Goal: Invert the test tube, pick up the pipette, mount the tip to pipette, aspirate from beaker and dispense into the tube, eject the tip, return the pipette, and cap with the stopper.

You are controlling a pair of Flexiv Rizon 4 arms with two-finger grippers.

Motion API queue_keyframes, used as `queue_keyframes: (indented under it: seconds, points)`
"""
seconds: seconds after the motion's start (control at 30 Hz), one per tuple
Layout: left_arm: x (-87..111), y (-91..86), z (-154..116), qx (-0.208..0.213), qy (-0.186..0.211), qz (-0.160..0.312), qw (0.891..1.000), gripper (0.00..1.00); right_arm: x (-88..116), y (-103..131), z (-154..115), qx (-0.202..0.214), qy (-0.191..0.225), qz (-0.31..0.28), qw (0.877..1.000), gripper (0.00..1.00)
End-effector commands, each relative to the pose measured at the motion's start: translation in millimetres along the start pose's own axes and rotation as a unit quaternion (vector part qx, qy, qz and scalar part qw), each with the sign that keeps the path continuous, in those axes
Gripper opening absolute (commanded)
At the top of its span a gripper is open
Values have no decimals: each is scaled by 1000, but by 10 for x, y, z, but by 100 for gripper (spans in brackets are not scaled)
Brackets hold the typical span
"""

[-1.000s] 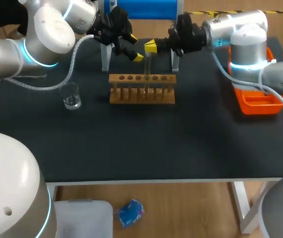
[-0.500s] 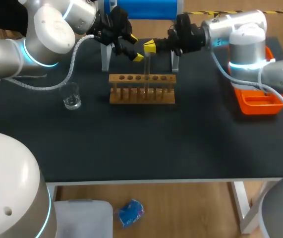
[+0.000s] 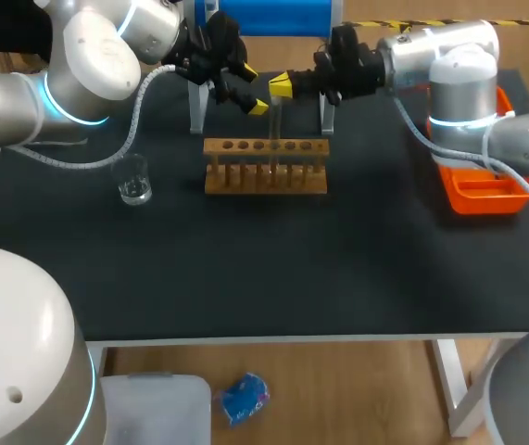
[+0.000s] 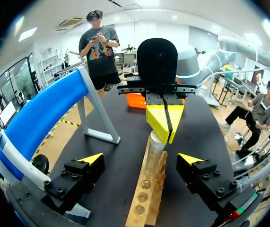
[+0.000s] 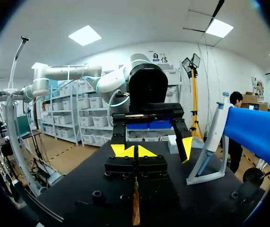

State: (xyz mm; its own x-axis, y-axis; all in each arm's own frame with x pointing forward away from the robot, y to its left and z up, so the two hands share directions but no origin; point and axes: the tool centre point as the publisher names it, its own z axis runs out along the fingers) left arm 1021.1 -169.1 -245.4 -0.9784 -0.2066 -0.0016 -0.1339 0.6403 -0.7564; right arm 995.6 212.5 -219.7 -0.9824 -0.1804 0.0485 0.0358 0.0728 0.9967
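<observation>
Both grippers meet above the rack, upper centre of the head view.
The black table [image 3: 245, 269] carries a blue pipette stand [image 3: 273, 14], an orange tray [image 3: 482, 195] partly behind the right arm, a wooden rack [image 3: 264, 171] and a glass beaker [image 3: 134, 185], contents unclear. The right gripper [image 3: 281, 87] pinches the top of the upright test tube [image 3: 275, 125]. The left gripper [image 3: 252, 90] gapes wide, its 2 fingers [image 4: 90, 161] flanking the tube untouched. The right wrist view shows the pipette [image 5: 215, 135] on the stand.

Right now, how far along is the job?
Done: the test tube is upright in the rack. In hand: the right gripper is shut on the top of the test tube, over the wooden rack, the left gripper open beside it. Left: the pipette hangs on its stand, the beaker stands apart, so pipetting and capping remain.
</observation>
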Motion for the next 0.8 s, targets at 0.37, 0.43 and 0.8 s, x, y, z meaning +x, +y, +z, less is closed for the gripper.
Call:
queue_keyframes:
  seconds: [0.37, 0.43, 0.8]
  points:
    - [-10, -10, -4, -3, 2, -1, 1000, 100, 69, 392, -133, 20, -13, -33, 999, 0]
    - [-10, -10, -4, -3, 2, -1, 1000, 100, 94, 431, -183, 40, -20, -36, 998, 0]
    - [-10, -10, -4, -3, 2, -1, 1000, 100, 350, 400, -554, 196, -66, -25, 978, 100]
